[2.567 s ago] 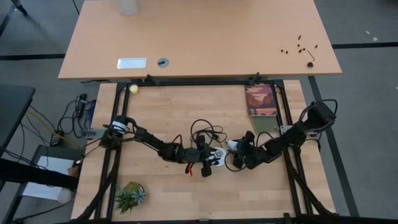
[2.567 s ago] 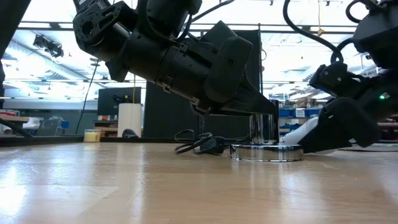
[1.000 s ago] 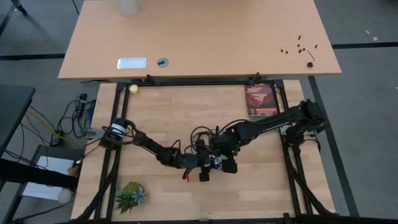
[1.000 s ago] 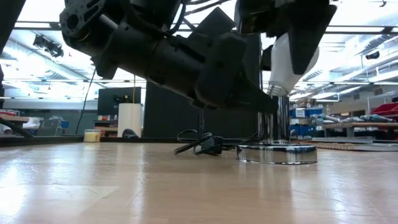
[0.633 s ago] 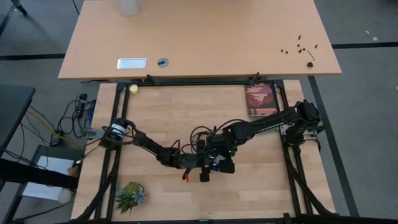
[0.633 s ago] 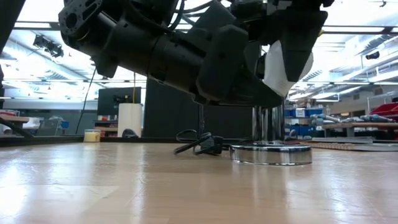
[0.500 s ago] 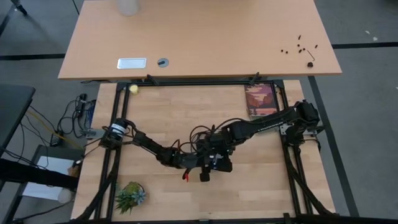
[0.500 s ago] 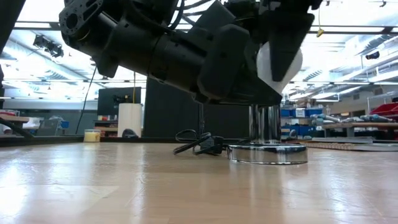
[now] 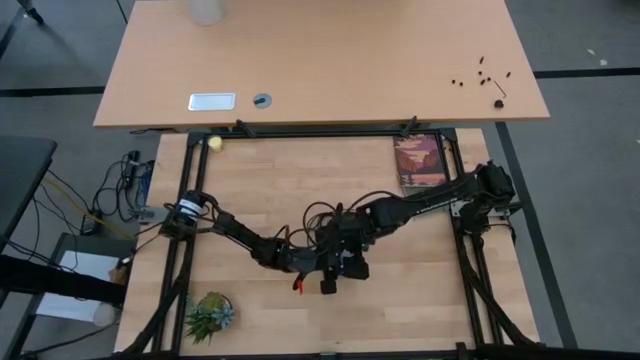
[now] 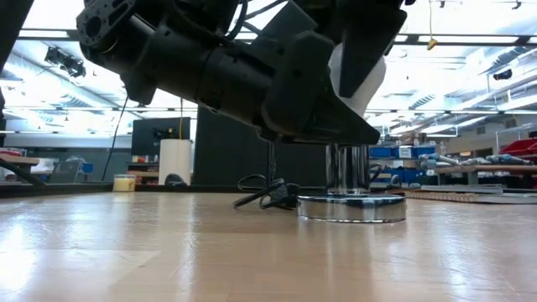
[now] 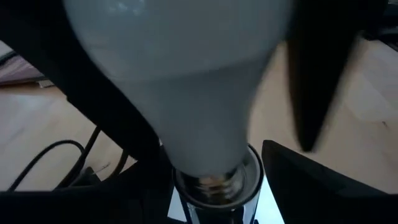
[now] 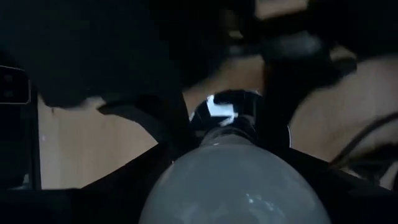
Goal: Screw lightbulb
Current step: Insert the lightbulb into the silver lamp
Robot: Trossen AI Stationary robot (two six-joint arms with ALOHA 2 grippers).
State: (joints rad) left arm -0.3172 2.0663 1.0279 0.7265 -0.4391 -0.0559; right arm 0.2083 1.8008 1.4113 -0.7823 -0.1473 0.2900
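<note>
The white lightbulb (image 10: 359, 75) stands base down over the chrome socket, whose round disc (image 10: 352, 208) rests flat on the table. The bulb's silvery screw base (image 11: 211, 180) sits at the socket's mouth. My right gripper (image 9: 346, 246) reaches in from the table's right and is shut on the bulb (image 12: 239, 183). My left gripper (image 9: 334, 262) comes from the table's left and is shut on the socket's upright neck (image 10: 346, 172). The socket's black cord (image 10: 267, 195) lies coiled behind it. My left gripper pinches the socket's upright neck (image 11: 214, 199) near its top, one finger (image 11: 311, 186) on each side. It comes slanting down from the table's left. The socket stands upright with its disc on the table. My right gripper pinches the bulb's white globe (image 11: 186, 74) between its two fingers (image 11: 317, 81), from above, pointing down. The bulb is about upright, its screw base down at the socket's mouth.
A book (image 9: 420, 160) lies at the far right of the table. A small plant (image 9: 208, 312) sits at the near left corner and a yellow ball (image 9: 214, 143) at the far left. A second table (image 9: 320, 60) stands beyond the far edge.
My right gripper has gone a little toward the table's left. The socket has slid along the table with it, and the bulb has come over its top. The bulb's screw base, which showed above the neck in the low view, is now hidden behind my left gripper.
</note>
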